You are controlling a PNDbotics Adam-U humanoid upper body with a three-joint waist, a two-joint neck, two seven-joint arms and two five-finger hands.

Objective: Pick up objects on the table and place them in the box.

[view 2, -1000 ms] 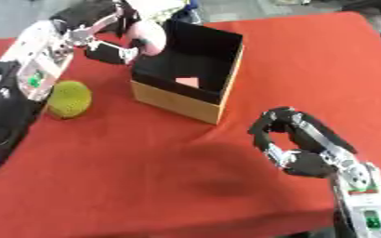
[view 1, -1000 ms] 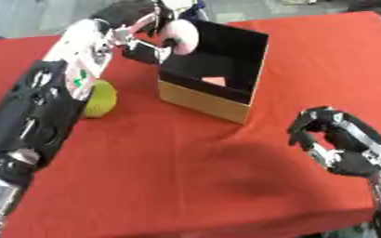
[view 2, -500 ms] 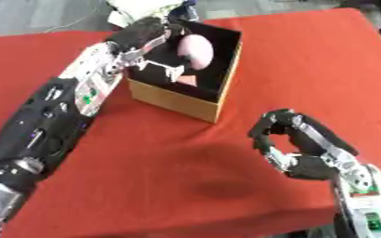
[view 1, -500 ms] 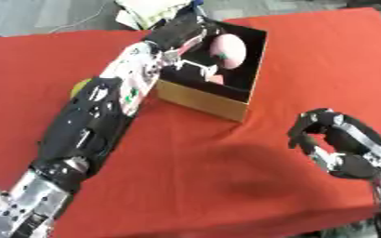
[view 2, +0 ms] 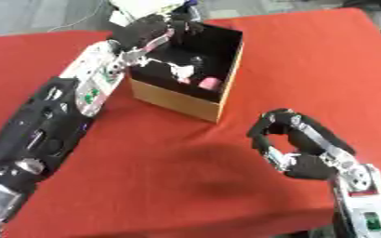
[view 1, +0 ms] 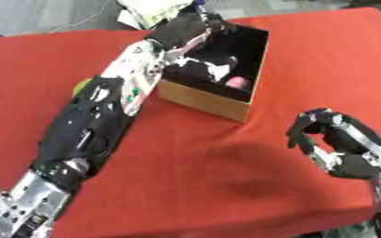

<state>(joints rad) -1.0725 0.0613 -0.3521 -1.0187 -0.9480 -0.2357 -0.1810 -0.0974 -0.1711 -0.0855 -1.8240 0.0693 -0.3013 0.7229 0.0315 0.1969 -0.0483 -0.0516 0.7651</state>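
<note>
The cardboard box with a black inside stands on the red table at the upper middle. My left arm reaches across it from the lower left, and my left hand is above the open box, fingers relaxed. A pink round thing lies on the box floor just below those fingers, apart from them. A sliver of a yellow-green ball shows left of the box, mostly hidden behind my left forearm. My right hand hovers at the lower right, fingers curled, holding nothing.
The red cloth covers the whole table. White clutter lies beyond the far edge, behind the box. The table's front edge runs along the bottom right, near my right wrist.
My left hand has carried the pink thing from above the box's left rim over the box and let it fall in. The right hand has stayed in place.
</note>
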